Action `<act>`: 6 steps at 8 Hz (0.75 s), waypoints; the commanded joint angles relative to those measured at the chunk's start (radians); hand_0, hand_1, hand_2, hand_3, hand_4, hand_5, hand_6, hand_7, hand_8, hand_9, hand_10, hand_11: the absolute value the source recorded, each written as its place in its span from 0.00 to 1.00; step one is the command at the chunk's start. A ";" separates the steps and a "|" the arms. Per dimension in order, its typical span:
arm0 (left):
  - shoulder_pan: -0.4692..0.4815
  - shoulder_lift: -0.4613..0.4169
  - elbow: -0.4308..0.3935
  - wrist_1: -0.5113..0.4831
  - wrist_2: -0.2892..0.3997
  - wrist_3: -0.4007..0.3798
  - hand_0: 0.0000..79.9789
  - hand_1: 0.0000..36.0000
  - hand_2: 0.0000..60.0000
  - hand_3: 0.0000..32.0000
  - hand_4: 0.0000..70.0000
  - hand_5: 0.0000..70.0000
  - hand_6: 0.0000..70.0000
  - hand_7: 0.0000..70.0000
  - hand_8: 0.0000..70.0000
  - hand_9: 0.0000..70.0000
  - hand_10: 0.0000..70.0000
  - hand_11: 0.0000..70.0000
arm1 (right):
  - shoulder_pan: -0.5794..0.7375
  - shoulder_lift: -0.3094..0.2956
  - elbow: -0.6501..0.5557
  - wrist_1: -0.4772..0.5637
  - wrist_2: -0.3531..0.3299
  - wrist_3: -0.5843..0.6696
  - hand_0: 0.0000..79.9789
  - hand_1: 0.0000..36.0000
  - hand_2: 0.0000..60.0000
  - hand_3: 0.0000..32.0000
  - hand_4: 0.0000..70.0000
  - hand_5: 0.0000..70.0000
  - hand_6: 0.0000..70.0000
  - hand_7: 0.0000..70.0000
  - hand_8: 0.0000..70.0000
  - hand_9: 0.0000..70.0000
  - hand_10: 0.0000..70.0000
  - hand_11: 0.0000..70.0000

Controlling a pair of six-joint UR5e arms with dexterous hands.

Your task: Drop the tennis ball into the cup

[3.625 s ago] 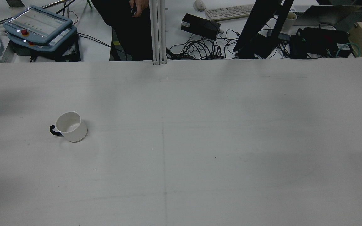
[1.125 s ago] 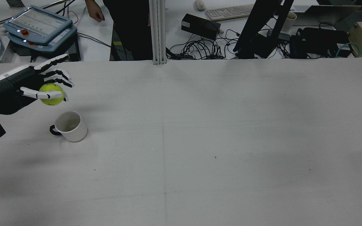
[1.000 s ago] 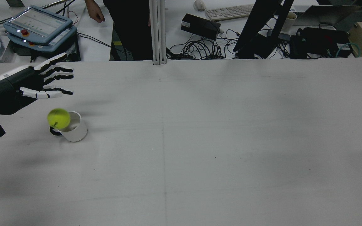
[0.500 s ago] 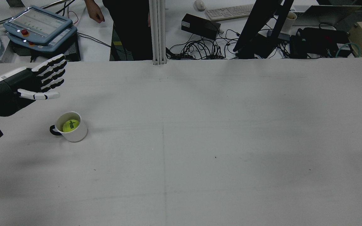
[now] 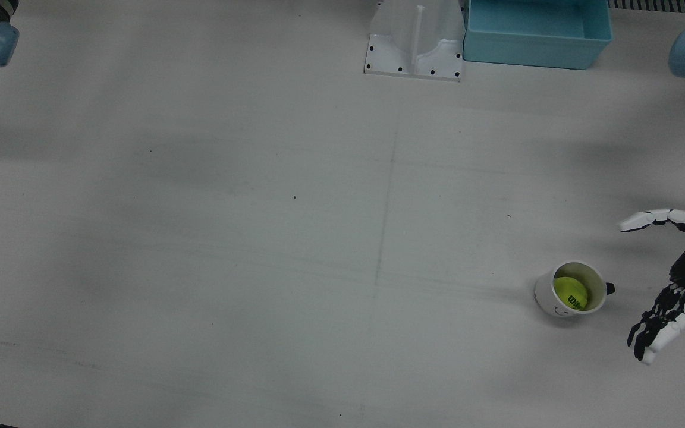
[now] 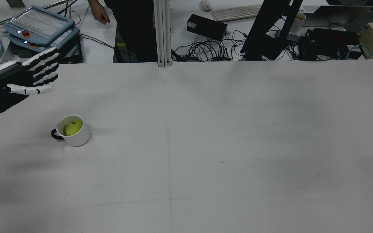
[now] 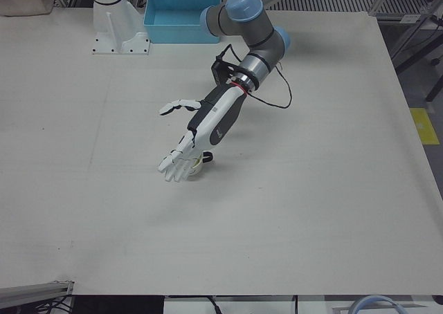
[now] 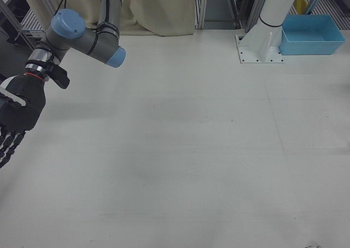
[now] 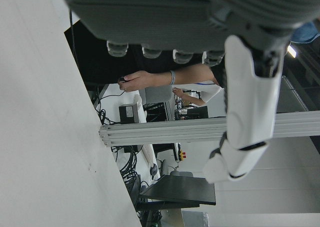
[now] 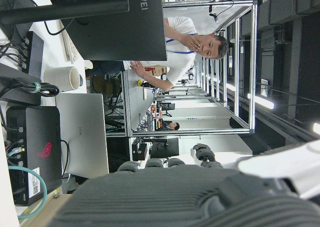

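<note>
The yellow-green tennis ball (image 5: 569,292) (image 6: 73,127) lies inside the white cup (image 5: 546,297) (image 6: 76,138), which has a black handle and stands upright on the table. My left hand (image 6: 28,76) (image 5: 675,279) (image 7: 197,131) hovers above and beside the cup, open, fingers spread, holding nothing. In the left-front view the hand hides most of the cup (image 7: 202,164). My right hand (image 8: 13,117) shows only at the left edge of the right-front view, far from the cup, fingers straight and empty.
A blue bin (image 5: 536,27) and a white arm pedestal (image 5: 417,41) stand at the robot's side of the table. Beyond the far edge are a teach pendant (image 6: 39,27), cables, a monitor stand and a person (image 6: 99,13).
My left hand came in holding the ball, opened over the cup and let it go. The ball fell into the cup and settled. The open hand has since drawn back from the cup.
</note>
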 commanded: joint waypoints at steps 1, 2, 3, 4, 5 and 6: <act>-0.306 -0.007 0.089 0.023 0.017 0.035 0.71 1.00 0.77 0.00 0.00 0.12 0.03 0.00 0.00 0.00 0.01 0.06 | 0.000 0.000 0.000 0.000 0.000 0.000 0.00 0.00 0.00 0.00 0.00 0.00 0.00 0.00 0.00 0.00 0.00 0.00; -0.406 -0.005 0.181 -0.041 0.046 0.045 0.72 1.00 0.78 0.00 0.00 0.13 0.03 0.00 0.00 0.00 0.01 0.06 | 0.000 0.000 0.000 0.000 0.000 0.000 0.00 0.00 0.00 0.00 0.00 0.00 0.00 0.00 0.00 0.00 0.00 0.00; -0.470 0.004 0.245 -0.089 0.048 0.045 0.72 1.00 0.80 0.00 0.00 0.13 0.03 0.00 0.00 0.00 0.01 0.06 | 0.000 0.000 0.000 0.000 0.000 0.000 0.00 0.00 0.00 0.00 0.00 0.00 0.00 0.00 0.00 0.00 0.00 0.00; -0.496 0.040 0.247 -0.117 0.064 0.042 0.73 1.00 0.82 0.00 0.00 0.13 0.02 0.00 0.00 0.00 0.01 0.06 | 0.000 0.000 0.000 0.000 0.000 0.000 0.00 0.00 0.00 0.00 0.00 0.00 0.00 0.00 0.00 0.00 0.00 0.00; -0.498 0.057 0.243 -0.125 0.068 0.040 0.75 1.00 0.80 0.00 0.00 0.14 0.03 0.00 0.00 0.00 0.00 0.05 | 0.000 0.000 0.000 0.000 0.000 0.000 0.00 0.00 0.00 0.00 0.00 0.00 0.00 0.00 0.00 0.00 0.00 0.00; -0.496 0.056 0.231 -0.125 0.070 0.040 0.80 1.00 0.73 0.00 0.00 0.14 0.03 0.00 0.00 0.00 0.00 0.05 | 0.000 0.000 0.000 0.000 0.000 0.000 0.00 0.00 0.00 0.00 0.00 0.00 0.00 0.00 0.00 0.00 0.00 0.00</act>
